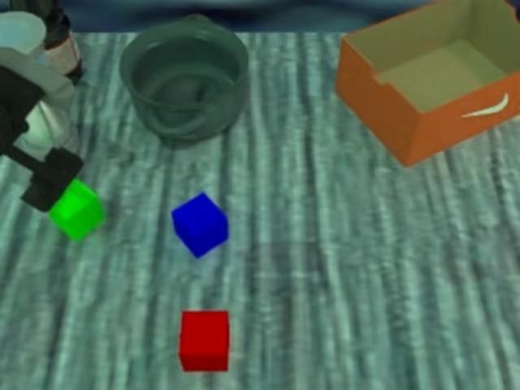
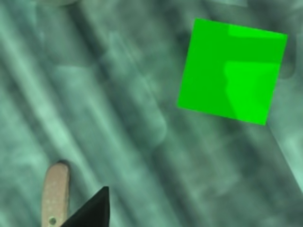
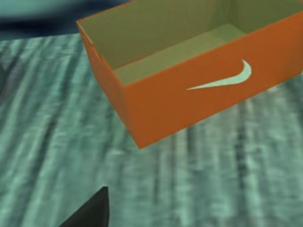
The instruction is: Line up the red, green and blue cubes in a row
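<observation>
The red cube [image 1: 204, 340] sits nearest, at the front. Behind it is the blue cube [image 1: 200, 223]; the green cube [image 1: 77, 210] lies far left, just beside the left gripper [image 1: 54, 180], whose finger spread I cannot tell. An orange box [image 1: 422, 81] stands far right.

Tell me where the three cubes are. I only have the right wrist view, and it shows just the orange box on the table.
Observer: In the top view, none is near the orange box. The green cube sits at the left side of the table.
Operator: And the other two?
Observer: The blue cube lies right of the green one, apart from it. The red cube lies roughly below the blue one, near the picture's bottom edge.
Operator: Is an arm at work?
Observer: The left gripper is at the green cube's upper-left edge. The right arm does not show in the top view.
</observation>
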